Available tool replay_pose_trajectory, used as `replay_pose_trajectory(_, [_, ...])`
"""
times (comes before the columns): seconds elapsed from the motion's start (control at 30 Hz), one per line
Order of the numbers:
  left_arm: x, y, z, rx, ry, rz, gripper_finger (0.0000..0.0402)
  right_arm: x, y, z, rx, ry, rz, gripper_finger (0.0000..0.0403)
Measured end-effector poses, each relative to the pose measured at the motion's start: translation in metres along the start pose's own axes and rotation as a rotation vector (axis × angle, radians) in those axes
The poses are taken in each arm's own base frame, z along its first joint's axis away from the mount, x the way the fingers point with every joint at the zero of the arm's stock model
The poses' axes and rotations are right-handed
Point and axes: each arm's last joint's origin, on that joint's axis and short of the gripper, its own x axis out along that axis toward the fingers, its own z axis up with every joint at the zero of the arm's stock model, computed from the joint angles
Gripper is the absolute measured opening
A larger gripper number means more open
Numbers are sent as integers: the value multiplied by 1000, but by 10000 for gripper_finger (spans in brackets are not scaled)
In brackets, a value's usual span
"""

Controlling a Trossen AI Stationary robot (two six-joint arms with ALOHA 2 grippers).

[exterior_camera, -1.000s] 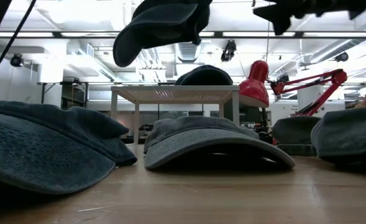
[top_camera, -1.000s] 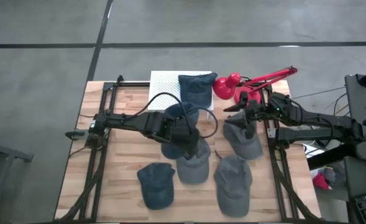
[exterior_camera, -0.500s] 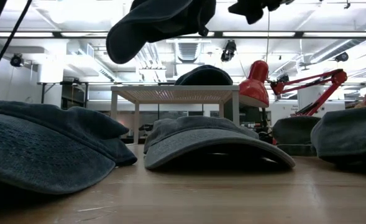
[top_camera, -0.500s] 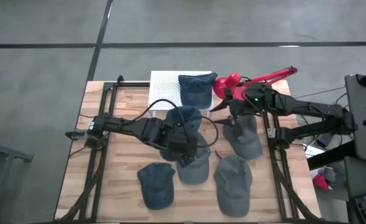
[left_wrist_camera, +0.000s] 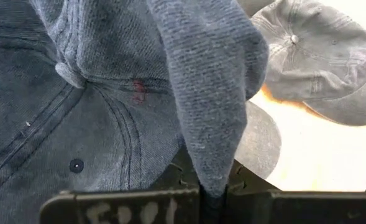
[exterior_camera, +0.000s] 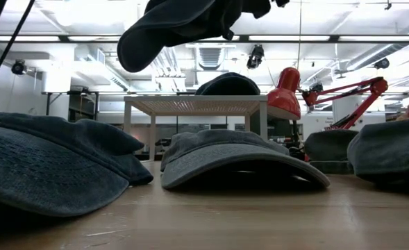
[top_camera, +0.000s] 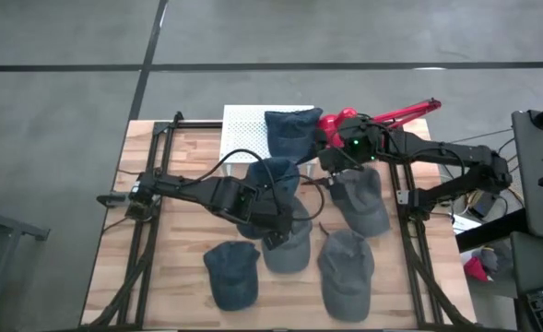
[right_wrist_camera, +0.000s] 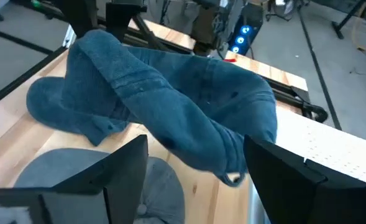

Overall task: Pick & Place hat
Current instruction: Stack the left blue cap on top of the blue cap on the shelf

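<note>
The hat (top_camera: 271, 177) is held in the air above the middle of the surface (top_camera: 183, 240), its brim hanging lower than its crown in the low view (exterior_camera: 169, 31). It is clamped by the left gripper (top_camera: 276, 217), whose jaws are shut tight on a fold of its fabric, seen up close in the left wrist view (left_wrist_camera: 210, 124). The left arm is stretched from the left edge across the surface, its wrist raised over the caps below.

The right gripper (top_camera: 331, 159) is reached in from the right, near the hat's far side; its jaws are spread wide and hold nothing, and between them the hat (right_wrist_camera: 170, 118) is seen ahead.

On the surface below lie four more caps: one under the hat (top_camera: 287, 244), one at front left (top_camera: 231, 274), one at front right (top_camera: 346, 267) and one to the right (top_camera: 361, 201). On the white stand (top_camera: 243, 134) at the back another cap (top_camera: 289, 131) rests. A red lamp (top_camera: 340, 124) stands beside it.
</note>
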Motion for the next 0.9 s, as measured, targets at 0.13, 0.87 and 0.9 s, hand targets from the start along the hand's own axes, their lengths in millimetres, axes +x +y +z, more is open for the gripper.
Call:
replay_pose_trajectory(0.13, [0, 0, 0, 3, -5, 5, 0, 11, 0, 3, -2, 15, 18, 275])
replay_pose_trajectory(0.87, [0, -1, 2, 29, -39, 20, 0, 33, 14, 26, -2, -15, 90, 212])
replay_pose_trajectory(0.9, [0, -1, 2, 28, -42, 20, 0, 33, 14, 26, 9, -14, 90, 198])
